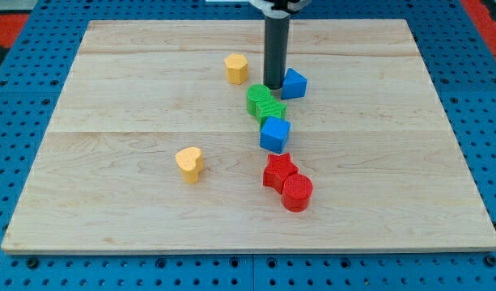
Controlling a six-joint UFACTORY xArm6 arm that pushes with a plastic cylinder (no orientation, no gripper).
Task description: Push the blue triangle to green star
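The blue triangle (pixel 294 83) lies on the wooden board just above and right of the centre. The green star (pixel 273 108) lies just below and left of it, pressed against a green round block (pixel 260 98). My tip (pixel 274 86) stands at the left side of the blue triangle, touching or nearly touching it, right above the green blocks. The rod rises from there out of the view's top.
A blue cube (pixel 274 134) sits right below the green star. A red star (pixel 278 170) and a red cylinder (pixel 297 193) lie below that. A yellow hexagon (pixel 236 69) is left of my tip. A yellow heart (pixel 188 164) lies at lower left.
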